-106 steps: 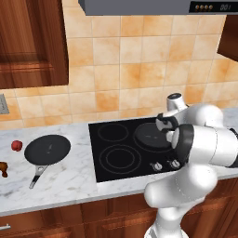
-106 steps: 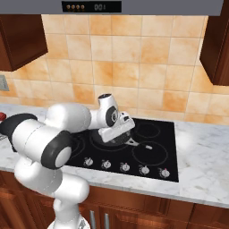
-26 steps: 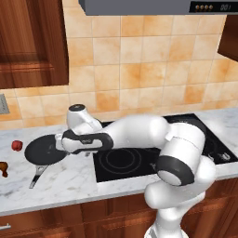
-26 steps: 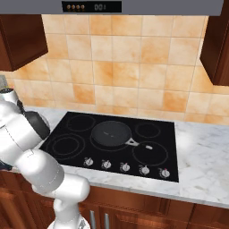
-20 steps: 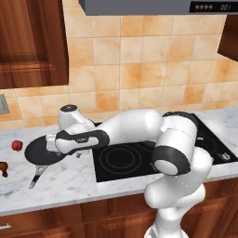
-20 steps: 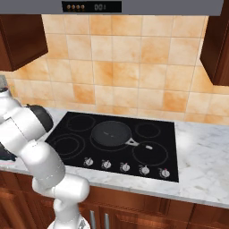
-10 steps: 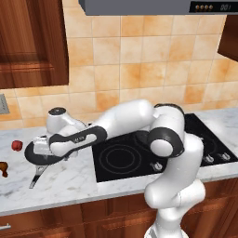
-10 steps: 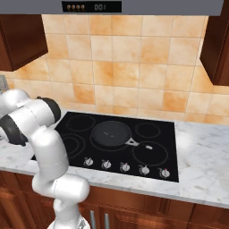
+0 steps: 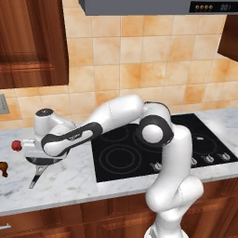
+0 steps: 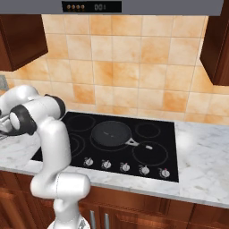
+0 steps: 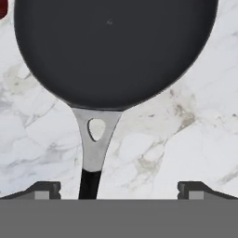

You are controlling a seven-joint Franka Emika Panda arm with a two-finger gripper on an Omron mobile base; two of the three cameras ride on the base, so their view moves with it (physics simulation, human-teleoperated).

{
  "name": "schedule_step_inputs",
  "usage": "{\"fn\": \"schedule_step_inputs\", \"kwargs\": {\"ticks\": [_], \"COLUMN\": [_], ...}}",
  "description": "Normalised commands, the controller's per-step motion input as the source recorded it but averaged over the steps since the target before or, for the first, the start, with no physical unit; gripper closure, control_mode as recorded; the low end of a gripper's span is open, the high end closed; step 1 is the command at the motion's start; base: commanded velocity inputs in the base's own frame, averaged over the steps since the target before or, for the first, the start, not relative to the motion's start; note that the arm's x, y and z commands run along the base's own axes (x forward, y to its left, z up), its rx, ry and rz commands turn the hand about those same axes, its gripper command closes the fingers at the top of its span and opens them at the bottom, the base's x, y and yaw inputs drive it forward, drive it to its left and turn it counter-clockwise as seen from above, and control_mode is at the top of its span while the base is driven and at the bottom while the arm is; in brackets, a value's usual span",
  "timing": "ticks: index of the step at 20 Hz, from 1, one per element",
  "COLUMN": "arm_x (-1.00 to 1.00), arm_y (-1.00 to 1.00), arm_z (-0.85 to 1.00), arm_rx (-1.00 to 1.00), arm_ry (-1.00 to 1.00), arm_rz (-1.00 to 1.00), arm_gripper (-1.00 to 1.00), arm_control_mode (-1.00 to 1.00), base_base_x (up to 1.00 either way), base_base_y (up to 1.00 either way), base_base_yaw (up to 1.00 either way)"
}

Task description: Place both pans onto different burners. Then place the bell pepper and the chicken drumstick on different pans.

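White marble counter (image 9: 69, 179) runs along the front of the kitchen, with wooden drawers below it and a black glass cooktop (image 10: 80, 159) set into it. Nearest, at the counter's left end in the left base view, a brown drumstick (image 9: 3, 169) is seen at the picture's edge, well apart from the cooktop. Just beyond it lies one pan (image 11: 116, 46) on the marble, mostly covered by the arm's hand in that view, with its handle (image 9: 36, 175) pointing toward the counter's front edge. The gripper (image 11: 118, 189) is held above this pan, its jaws spread wide with nothing between them; in the hand view the handle's dark grip is seen running down between the fingertips (image 11: 44, 189), nearer the left one, and no contact can be made out. A small red pepper (image 9: 16, 146) sits just beside the pan's far left rim, on the marble. On the cooktop, a row of silver knobs (image 10: 125, 167) is set along the front edge. Behind them, the second pan (image 10: 111, 133) rests on the middle burner, its handle angled to the front right over another burner ring (image 10: 150, 154). Farthest back, orange wall tiles (image 10: 134, 67) are seen, with dark wood cabinets to either side and a grey hood above.
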Motion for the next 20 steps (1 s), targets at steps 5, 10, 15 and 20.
{"fn": "schedule_step_inputs", "kwargs": {"ticks": [5, 10, 15, 20], "arm_x": [0.01, 0.00, 0.06, 0.06], "arm_y": [0.18, 0.05, 0.00, 0.01], "arm_z": [-0.10, -0.30, -0.35, -0.31], "arm_rx": [0.00, 0.00, 0.01, 0.00], "arm_ry": [0.00, 0.00, 0.00, 0.00], "arm_rz": [0.00, 0.00, 0.00, 0.00], "arm_gripper": [-1.00, -1.00, -1.00, -1.00], "arm_control_mode": [-1.00, -1.00, -1.00, -1.00], "base_base_x": [0.00, 0.00, 0.00, 0.00], "base_base_y": [0.00, 0.00, 0.00, 0.00], "base_base_yaw": [0.00, 0.00, 0.00, 0.00]}}
